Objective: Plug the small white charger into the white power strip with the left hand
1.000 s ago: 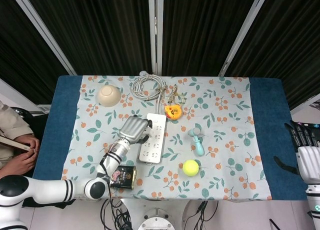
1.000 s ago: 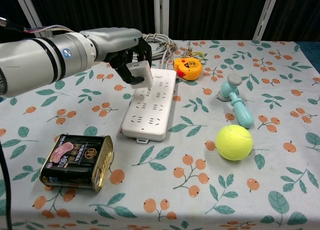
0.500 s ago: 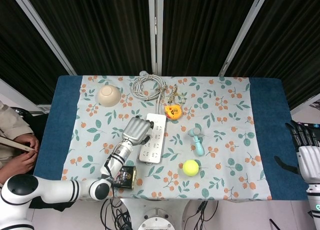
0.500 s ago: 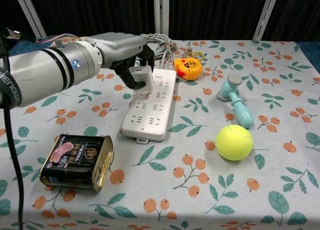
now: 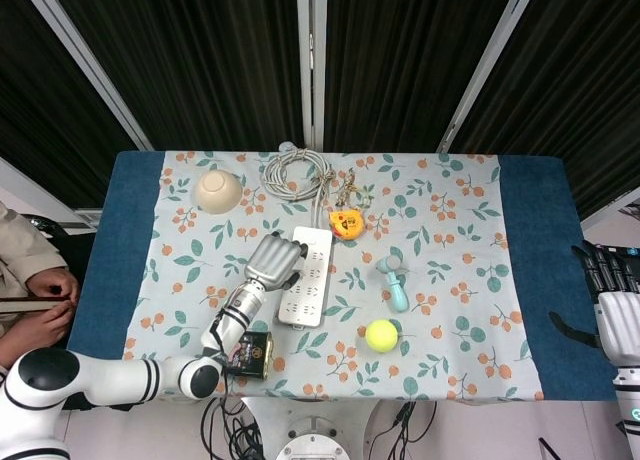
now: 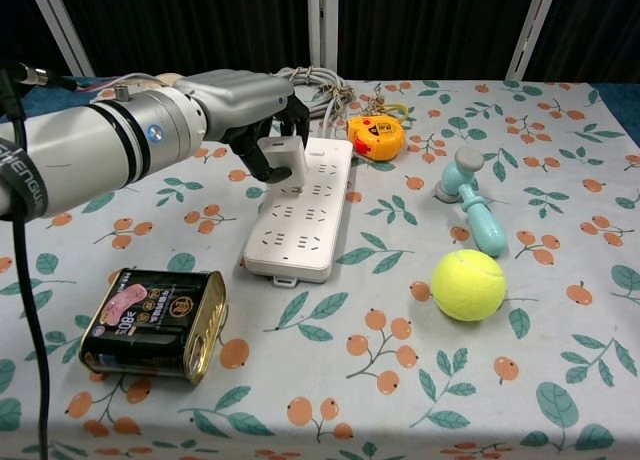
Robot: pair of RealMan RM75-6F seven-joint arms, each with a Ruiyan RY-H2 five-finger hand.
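my left hand [image 6: 245, 105] grips small white cube charger [image 6: 282, 158], fingers curled round it, charger sitting on far-left part of long white plastic power strip [image 6: 305, 212]. prongs hidden under charger, can't tell if seated. head view: hand [image 5: 274, 259] covers charger fully. right hand [image 5: 613, 302] at frame edge beside blue table border, partly cut off, fingers straight and apart, holding nothing. dark luncheon-meat tin [image 6: 155, 323] near strip's near end.

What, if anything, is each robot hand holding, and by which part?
The left robot hand grips the small white charger by its body sides; the right robot hand holds nothing.
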